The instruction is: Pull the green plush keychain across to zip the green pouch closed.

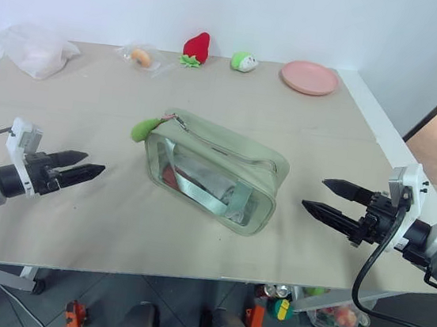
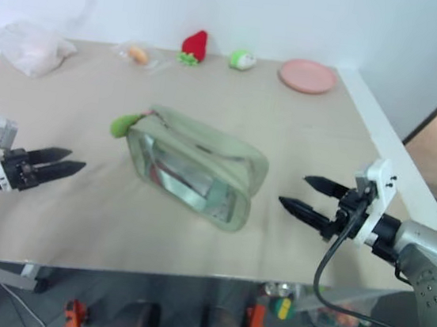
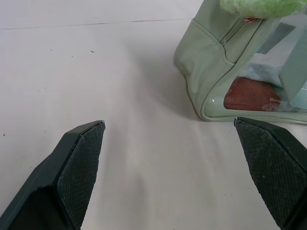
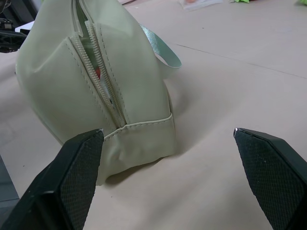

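Observation:
The green pouch (image 1: 216, 171) lies in the middle of the table, its clear front panel with the strap facing me. Its top zipper (image 4: 101, 79) gapes open at the right end. The green plush keychain (image 1: 143, 129) hangs at the pouch's far-left corner. My left gripper (image 1: 82, 167) hovers open to the left of the pouch, pointing at it, with nothing between its fingers (image 3: 79, 167). On the other side my right gripper (image 1: 323, 197) is open too, aimed at the pouch's right end, a short gap away.
Along the far edge sit a crumpled plastic bag (image 1: 37, 49), a small bagged item (image 1: 141, 57), a red strawberry plush (image 1: 196, 47), a green-and-white plush toy (image 1: 244, 61) and a pink plate (image 1: 309, 77). The table's front edge (image 1: 189, 275) runs just below both grippers.

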`<action>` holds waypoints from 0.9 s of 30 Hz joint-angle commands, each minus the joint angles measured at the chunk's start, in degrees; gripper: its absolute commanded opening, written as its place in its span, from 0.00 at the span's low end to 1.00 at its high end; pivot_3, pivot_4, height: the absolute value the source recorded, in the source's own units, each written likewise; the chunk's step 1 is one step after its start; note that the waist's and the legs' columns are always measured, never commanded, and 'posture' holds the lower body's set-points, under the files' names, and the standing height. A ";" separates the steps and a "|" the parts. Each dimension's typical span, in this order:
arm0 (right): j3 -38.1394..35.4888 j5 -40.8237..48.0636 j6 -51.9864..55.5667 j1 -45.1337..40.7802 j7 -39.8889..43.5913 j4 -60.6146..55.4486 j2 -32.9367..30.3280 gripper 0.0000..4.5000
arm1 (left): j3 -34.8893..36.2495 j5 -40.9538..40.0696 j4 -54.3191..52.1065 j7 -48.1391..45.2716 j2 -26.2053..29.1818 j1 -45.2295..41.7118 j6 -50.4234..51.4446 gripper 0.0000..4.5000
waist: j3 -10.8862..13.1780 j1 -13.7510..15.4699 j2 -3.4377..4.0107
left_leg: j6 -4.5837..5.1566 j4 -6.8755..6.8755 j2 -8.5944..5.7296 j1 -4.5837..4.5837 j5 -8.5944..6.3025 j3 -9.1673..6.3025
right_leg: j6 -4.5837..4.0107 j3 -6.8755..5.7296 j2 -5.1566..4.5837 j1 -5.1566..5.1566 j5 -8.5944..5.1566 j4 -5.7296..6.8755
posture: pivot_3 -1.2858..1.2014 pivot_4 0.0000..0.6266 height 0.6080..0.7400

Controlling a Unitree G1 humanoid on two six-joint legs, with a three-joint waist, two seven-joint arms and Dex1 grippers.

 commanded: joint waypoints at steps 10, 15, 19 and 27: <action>-4.79 13.25 4.72 -7.03 1.39 -9.37 -7.50 1.00 | -2.90 -9.07 -16.23 -4.73 2.23 -13.65 5.98 1.00 | 0.06 -0.17 -0.22 | 0.00 0.09 -0.01 -0.04 0.00 0.13 | 0.11 0.21 0.14 0.02 0.06 0.00 | 0.52 0.24 1.00; -2.06 14.00 5.50 -5.19 2.36 -14.96 -10.68 1.00 | -3.92 -12.84 -20.20 -5.55 1.88 -18.37 7.97 1.00 | 0.06 -0.20 -0.28 | 0.01 0.07 0.03 -0.03 -0.02 0.24 | 0.14 0.20 0.21 0.03 0.03 -0.01 | 0.52 0.24 1.00; 2.84 9.72 3.26 -4.33 1.30 -15.05 -10.02 1.00 | -5.58 -13.80 -22.20 -5.40 0.95 -19.77 8.04 1.00 | 0.05 -0.21 -0.29 | 0.01 0.12 0.04 0.03 -0.02 0.31 | 0.14 0.25 0.22 0.06 0.05 0.00 | 0.52 0.24 1.00; 13.37 1.09 -2.42 -10.13 0.75 -9.68 -5.67 1.00 | -7.82 -12.83 -21.52 -6.00 -0.36 -17.70 6.44 1.00 | 0.05 -0.51 -0.30 | 0.01 0.29 0.07 -0.02 -0.02 0.38 | 0.24 0.43 0.32 0.05 0.13 0.01 | 0.52 0.24 1.00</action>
